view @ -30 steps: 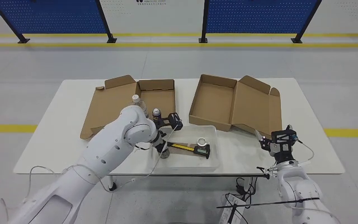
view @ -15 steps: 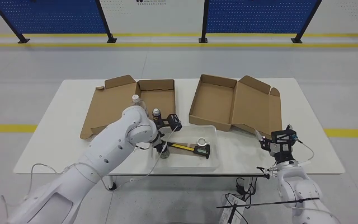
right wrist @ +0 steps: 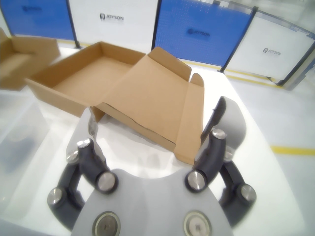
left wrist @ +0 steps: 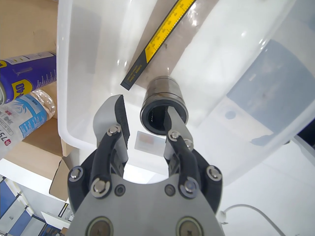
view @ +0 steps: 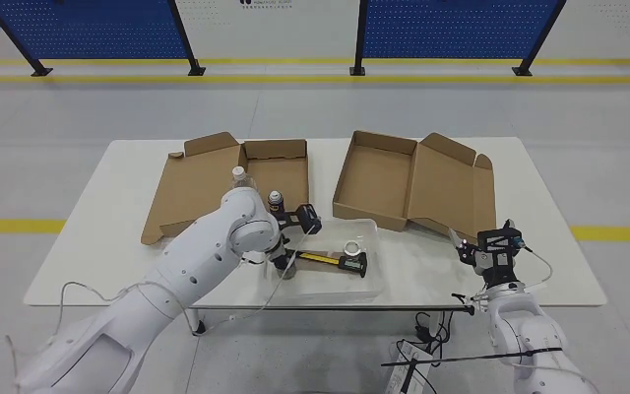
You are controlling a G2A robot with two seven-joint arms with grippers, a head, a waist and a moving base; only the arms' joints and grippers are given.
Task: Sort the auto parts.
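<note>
The step in hand seems to be the picking of one part out of the clear bin (left wrist: 59, 74). The left claw (left wrist: 144, 109) is open and holds nothing. It hangs inside the bin, directly at the metal bearing (left wrist: 163, 92), a short dark cylinder with its hollow end turned toward the claw. One finger (left wrist: 120, 114) stands just beside the bearing's outer wall, with a small gap. The other finger appears to sit at the mouth of the bore, but I cannot tell if it is really inside or only in front of it. I judge that the next move calls for closing the claw on this wall, then a straight lift so that the part does not slip or tip. Just beyond the bearing lies a yellow caliper (left wrist: 169, 25), so the claw should not drag it along. To one side of the claw, outside the bin, a cardboard box (left wrist: 34, 25) holds a spray can (left wrist: 27, 72) and a plastic bottle (left wrist: 22, 116). The right claw (right wrist: 155, 114) is open and holds nothing, well above the surface (right wrist: 246, 104), with an empty cardboard box (right wrist: 81, 74) ahead of it. In the top view the left arm partly covers the bearing, the far end of the caliper is cut off in the left wrist view, and a small white thing (view: 352, 248) in the bin is too small to name.
</note>
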